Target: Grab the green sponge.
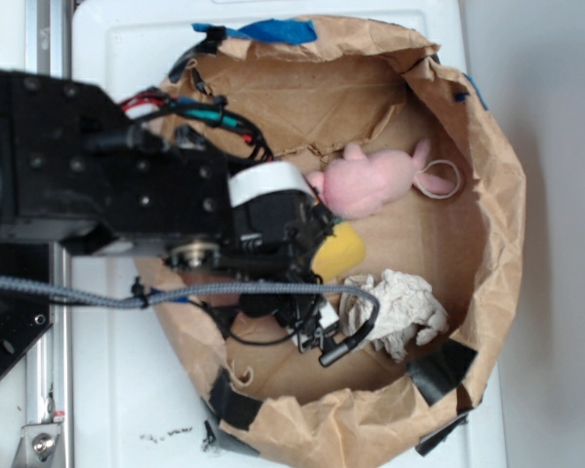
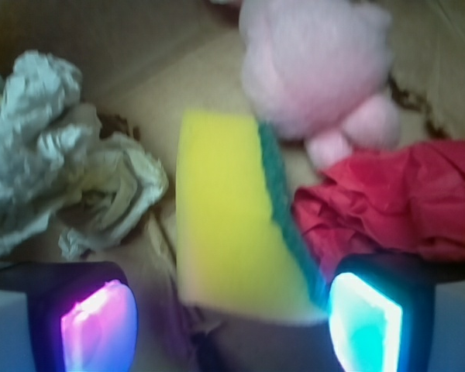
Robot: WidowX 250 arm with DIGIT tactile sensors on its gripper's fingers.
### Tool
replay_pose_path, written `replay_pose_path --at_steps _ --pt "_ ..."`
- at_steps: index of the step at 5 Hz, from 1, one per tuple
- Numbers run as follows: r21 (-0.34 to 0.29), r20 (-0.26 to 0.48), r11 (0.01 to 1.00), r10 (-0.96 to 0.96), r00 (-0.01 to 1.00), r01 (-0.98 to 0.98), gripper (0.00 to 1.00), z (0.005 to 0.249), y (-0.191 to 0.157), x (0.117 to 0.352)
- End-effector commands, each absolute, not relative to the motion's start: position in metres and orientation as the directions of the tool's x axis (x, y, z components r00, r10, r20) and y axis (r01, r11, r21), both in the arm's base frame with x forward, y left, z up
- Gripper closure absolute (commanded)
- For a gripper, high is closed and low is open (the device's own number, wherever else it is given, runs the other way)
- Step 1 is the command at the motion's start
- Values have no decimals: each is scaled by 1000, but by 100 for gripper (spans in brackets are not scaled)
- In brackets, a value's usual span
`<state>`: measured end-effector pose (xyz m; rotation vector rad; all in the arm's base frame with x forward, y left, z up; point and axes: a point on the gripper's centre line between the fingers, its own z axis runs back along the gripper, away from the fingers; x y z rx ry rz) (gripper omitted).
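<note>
I am closing in on the green sponge point(image 2: 240, 217), which lies mid-frame in the wrist view between the pink plush point(image 2: 318, 70) above and my fingers below. My gripper point(image 2: 232, 325) is spread, one pad point(image 2: 101, 325) on each side of the sponge, and hangs steeply over the paper bag point(image 1: 497, 195). Next, I judge: descend slightly, then squeeze.

The robot arm point(image 1: 97, 166) is black and blocky, with small screws on its faces. A white band point(image 1: 268, 180) wraps it near the frame centre. Red, green and black wires point(image 1: 200, 112) run above; a grey braided cable point(image 1: 175, 290) runs below. The gripper point(image 2: 231, 319) has two finger pads point(image 2: 101, 325), glowing pink and cyan.
</note>
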<state>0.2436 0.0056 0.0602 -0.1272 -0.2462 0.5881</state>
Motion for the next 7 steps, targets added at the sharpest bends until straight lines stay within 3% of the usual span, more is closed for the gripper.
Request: replay_pose_path --at_steps 1,7 --pt "-222 247 823 567 786 -523 0 73 -2 239" --pt "-197 309 829 560 769 -524 0 58 4 272"
